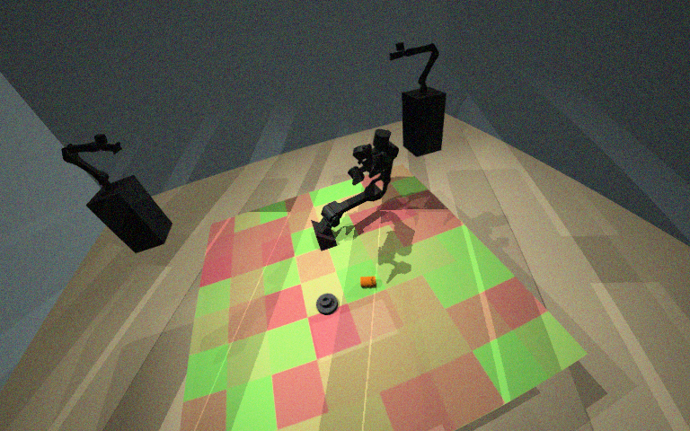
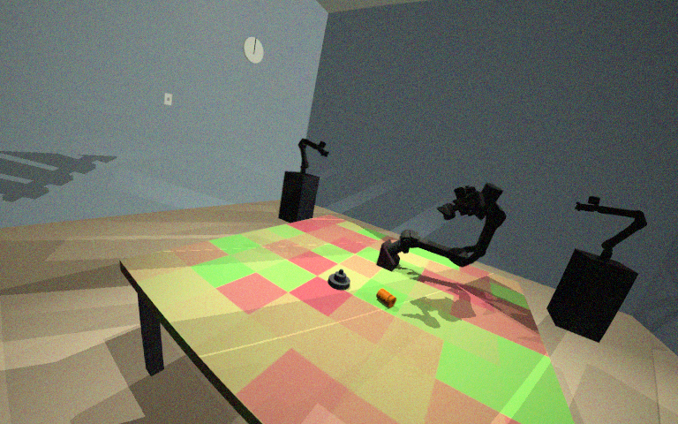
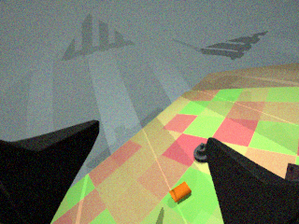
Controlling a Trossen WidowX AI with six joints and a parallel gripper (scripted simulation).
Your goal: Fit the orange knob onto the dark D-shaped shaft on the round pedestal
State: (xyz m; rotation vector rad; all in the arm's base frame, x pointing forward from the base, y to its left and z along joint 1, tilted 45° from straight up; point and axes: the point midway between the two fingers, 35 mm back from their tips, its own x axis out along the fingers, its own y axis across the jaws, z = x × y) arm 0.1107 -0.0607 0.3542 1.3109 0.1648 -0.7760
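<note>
In the wrist view, the fingers of the gripper (image 1: 358, 163) (image 2: 450, 203) (image 3: 153, 132) occupy the lower left and lower right of the frame, nearest the lens. The jaws stand spread, with nothing pinched.

Beyond the fingertips, the knob (image 1: 368, 282) (image 2: 386, 298) (image 3: 180, 191) lies on its side on a green patch of the table (image 1: 346, 332) (image 2: 310, 384) (image 3: 161, 179), low and right of centre. Its long axis slants there from lower left to upper right. In the exterior view that axis runs from upper left to lower right; in the top view it lies nearly level across the frame. Which end carries the hole cannot be told.

The pedestal (image 1: 326, 303) (image 2: 339, 281) (image 3: 201, 154) stands upright near the knob, apart from it. In the top view it sits left of and slightly below the knob; in the exterior view, to its upper left. Its shaft (image 2: 341, 272) points up, uncovered.

Farther back in the exterior view, the arm (image 1: 350, 202) (image 2: 437, 250) reaches across right of centre, the gripper raised above the table. Two black boxes (image 1: 129, 213) (image 1: 423, 121) (image 2: 298, 195) (image 2: 592, 294) bear smaller arms, and a clock (image 2: 253, 49) hangs on the wall at upper left.
</note>
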